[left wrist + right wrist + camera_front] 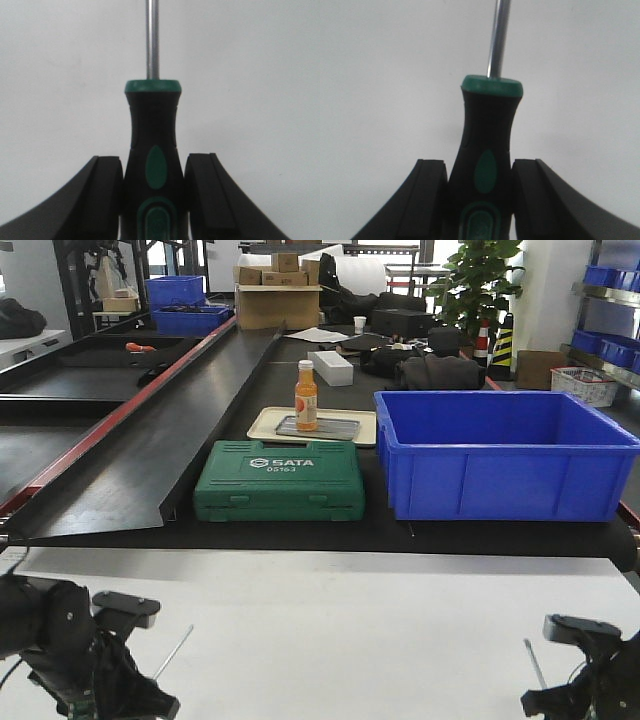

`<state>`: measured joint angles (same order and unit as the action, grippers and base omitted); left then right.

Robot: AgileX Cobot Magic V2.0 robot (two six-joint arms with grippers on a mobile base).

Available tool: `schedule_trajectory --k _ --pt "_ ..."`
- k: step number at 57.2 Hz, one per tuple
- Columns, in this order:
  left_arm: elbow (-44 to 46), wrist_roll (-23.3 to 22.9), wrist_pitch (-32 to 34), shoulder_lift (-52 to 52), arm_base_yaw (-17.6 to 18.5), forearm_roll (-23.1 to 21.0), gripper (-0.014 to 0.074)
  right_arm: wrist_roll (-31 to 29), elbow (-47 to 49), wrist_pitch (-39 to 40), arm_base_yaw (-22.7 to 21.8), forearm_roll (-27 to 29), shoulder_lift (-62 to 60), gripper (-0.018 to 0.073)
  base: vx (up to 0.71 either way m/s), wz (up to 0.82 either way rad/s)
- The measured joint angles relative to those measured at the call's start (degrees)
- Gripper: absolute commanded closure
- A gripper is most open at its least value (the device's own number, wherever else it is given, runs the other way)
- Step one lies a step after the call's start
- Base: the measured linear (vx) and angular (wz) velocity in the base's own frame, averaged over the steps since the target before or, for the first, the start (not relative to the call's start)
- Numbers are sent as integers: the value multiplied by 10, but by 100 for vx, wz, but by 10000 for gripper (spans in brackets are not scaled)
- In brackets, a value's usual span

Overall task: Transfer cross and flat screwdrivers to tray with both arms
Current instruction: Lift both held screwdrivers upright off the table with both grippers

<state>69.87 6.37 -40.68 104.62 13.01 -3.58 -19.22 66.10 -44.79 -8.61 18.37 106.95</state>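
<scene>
The left gripper [153, 172] is closed snugly on the handle of one screwdriver [152, 130], held over the white table [330, 630]. The right gripper [479, 175] clamps the other screwdriver [487, 125] the same way. Each has a chunky black handle with a green collar and oval inlay, and a thin shiny steel shaft pointing away from the gripper.

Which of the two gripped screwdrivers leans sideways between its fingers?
The right screwdriver, in the right gripper: its handle and shaft slant sideways in its wrist view, whereas the left screwdriver in the left gripper stands straight.
</scene>
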Motion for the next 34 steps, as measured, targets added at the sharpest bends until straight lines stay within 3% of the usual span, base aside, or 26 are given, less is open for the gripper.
schedule_trajectory --k 16,26,34 --pt "0 0 39 -130 0 -8 600 -25 -2 32 0 50 -162 568 0 0" --pt "-13 0 99 -213 0 -27 597 -117 -25 102 0 127 -297 568 0 0" --pt "-60 0 186 -281 0 -33 597 -213 -76 183 0 229 -403 568 0 0"
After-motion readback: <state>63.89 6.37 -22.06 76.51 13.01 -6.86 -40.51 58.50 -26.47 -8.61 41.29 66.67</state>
